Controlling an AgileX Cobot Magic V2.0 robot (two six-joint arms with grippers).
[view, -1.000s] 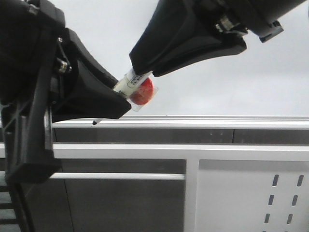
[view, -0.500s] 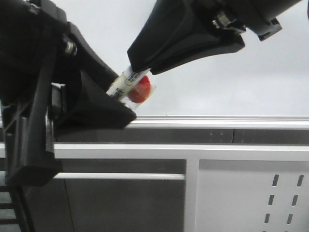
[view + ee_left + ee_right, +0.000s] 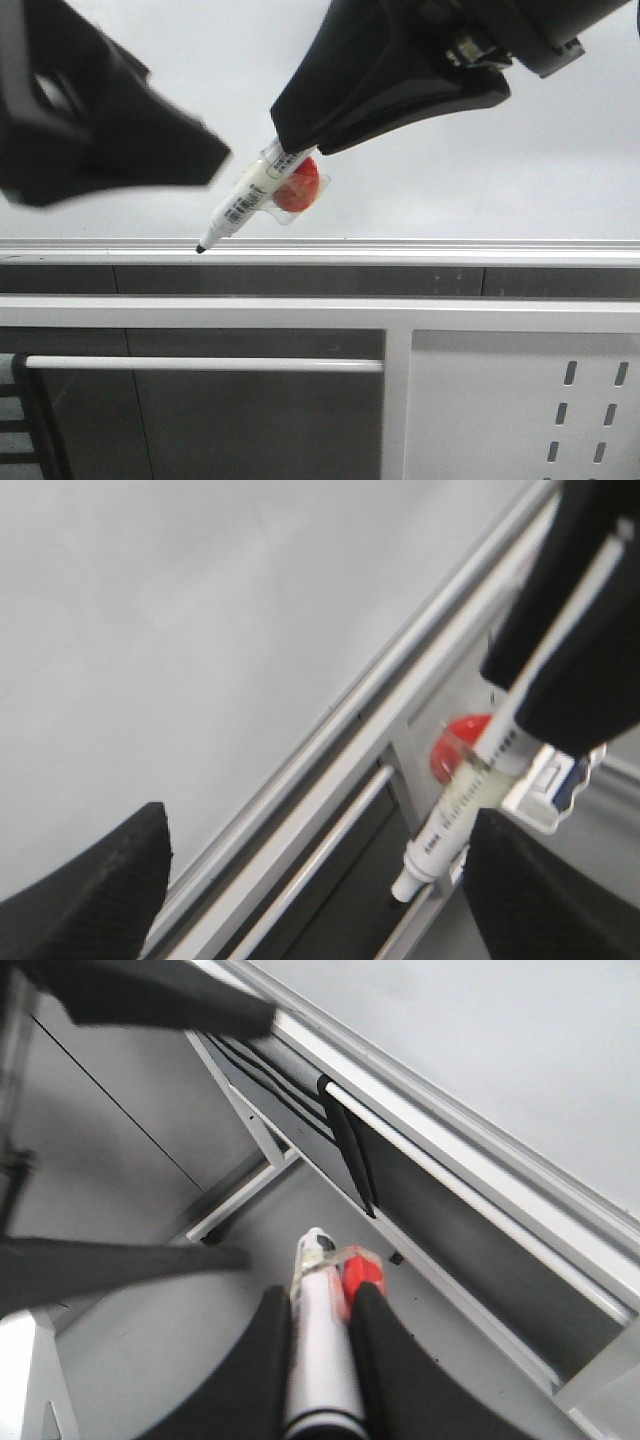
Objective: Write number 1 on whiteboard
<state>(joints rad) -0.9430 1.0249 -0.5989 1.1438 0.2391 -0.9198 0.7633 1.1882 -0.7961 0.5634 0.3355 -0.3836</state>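
Note:
My right gripper point(image 3: 290, 150) is shut on a white marker pen point(image 3: 245, 200) that slants down to the left. The pen's black tip point(image 3: 200, 248) hangs just at the silver rail point(image 3: 420, 250) under the whiteboard point(image 3: 450, 150). A red piece point(image 3: 298, 187) sits against the pen by the fingers. In the right wrist view the pen point(image 3: 320, 1350) is clamped between both fingers. My left gripper point(image 3: 200, 160) is blurred, up and left of the pen and apart from it. Its fingers point(image 3: 90, 900) stand wide open with nothing between them, and the pen point(image 3: 460, 815) is beside one finger. The number 1 is out of view.
Below the rail run dark panels and a white frame bar point(image 3: 300, 312). A white perforated metal panel point(image 3: 590, 400) fills the lower right. A thin white rod point(image 3: 200, 364) crosses the lower left. The right wrist view shows a grey floor point(image 3: 150, 1360) beneath.
My left gripper has drawn up and to the left, off the marker pen it was crowding. The pen's lower length and tip now show bare. The right gripper has barely moved.

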